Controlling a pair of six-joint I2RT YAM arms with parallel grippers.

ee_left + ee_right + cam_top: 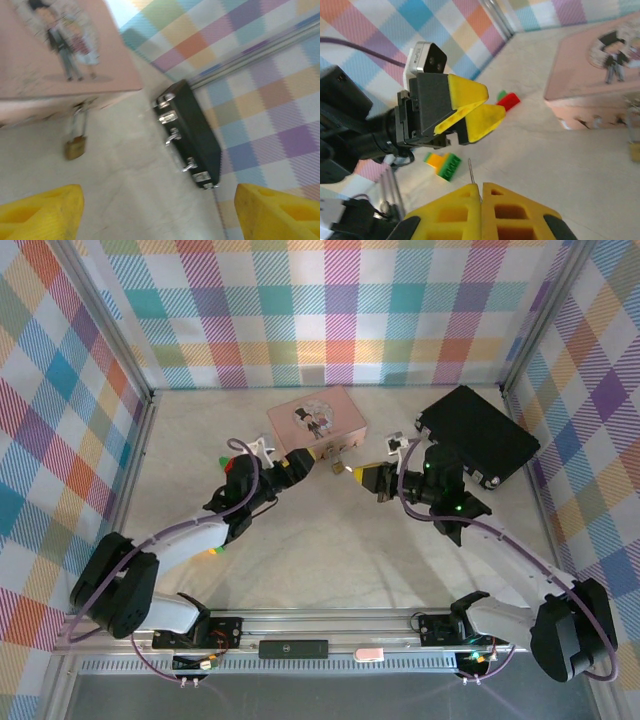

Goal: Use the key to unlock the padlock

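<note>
The right gripper is clamped shut on the key, whose thin blade sticks up from between its fingertips. The left gripper stands wide open and empty, facing the padlock, which hangs by its shackle from the front of the pink box. The step in hand appears to be bringing the key to the lock. Next, the blade needs lining up with the keyhole, probably while the left gripper steadies the padlock's body.
</note>
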